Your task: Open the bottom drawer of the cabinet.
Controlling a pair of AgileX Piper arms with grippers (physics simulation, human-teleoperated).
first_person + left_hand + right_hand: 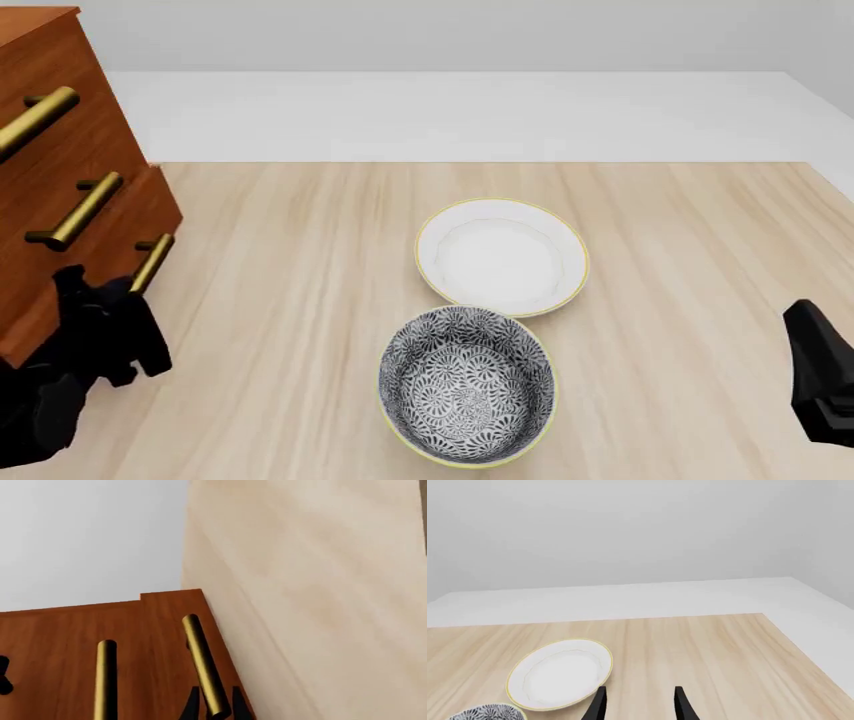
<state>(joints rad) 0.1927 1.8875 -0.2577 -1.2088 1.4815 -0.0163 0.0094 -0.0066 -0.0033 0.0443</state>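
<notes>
The reddish-brown cabinet [67, 130] stands at the table's far left, with three brass bar handles. Its bottom drawer [154, 210] juts slightly forward of the drawers above. My left gripper [131, 292] is at the brass handle [152, 262] of that drawer. In the left wrist view the two black fingertips [193, 705] straddle this handle [203, 665] closely, shut on it. The wood of the bottom drawer [167, 630] steps out from the middle drawer. My right gripper [805, 318] hovers at the right edge, open [639, 705] and holding nothing.
A white plate with a yellow rim [501, 255] sits mid-table, and a blue patterned bowl [465, 385] lies just in front of it. Both show in the right wrist view too, white plate [560, 675] and patterned bowl [490, 712]. The wooden table [694, 230] ends at a pale floor.
</notes>
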